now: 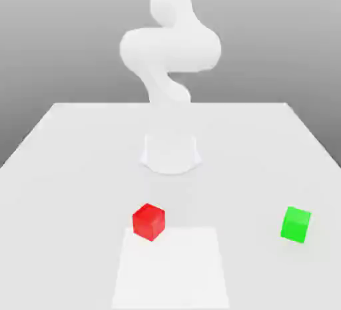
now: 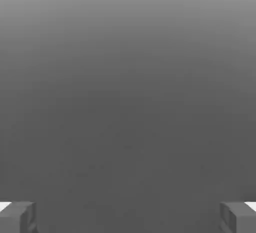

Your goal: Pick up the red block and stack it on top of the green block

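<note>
Cube, small, bright red and smooth-faced [image 1: 148, 222], resting on the pale, flat tabletop [image 1: 66, 202] well in front of the arm's base, its lower part meeting the far border of a whiter rectangular patch [image 1: 172, 269]; it is turned so that a vertical edge and two side faces show in the exterior view. Small, bright green, smooth-faced cube [image 1: 296, 225], the intended support, standing on the same surface toward the exterior view's right, well apart from the red one and likewise turned. White jointed robot arm [image 1: 170, 49], upright behind both. Two-finger gripper [image 2: 128, 218], seen in the hand view with its jaws wide apart and nothing between them. Handling, as judged from appearance: the red cube is probably light and rigid, unlikely to dent or break, though its plain faces may slip under an uneven pinch. Best hold: two opposite upright faces, at mid-height and centred, with the jaws turned to match the cube's angle; a grip across corners would tend to spin it. Stage: the lift has yet to be made, the next move being an approach from above the red cube. At placing, a level, centred release on the green cube's top face would limit tipping
</note>
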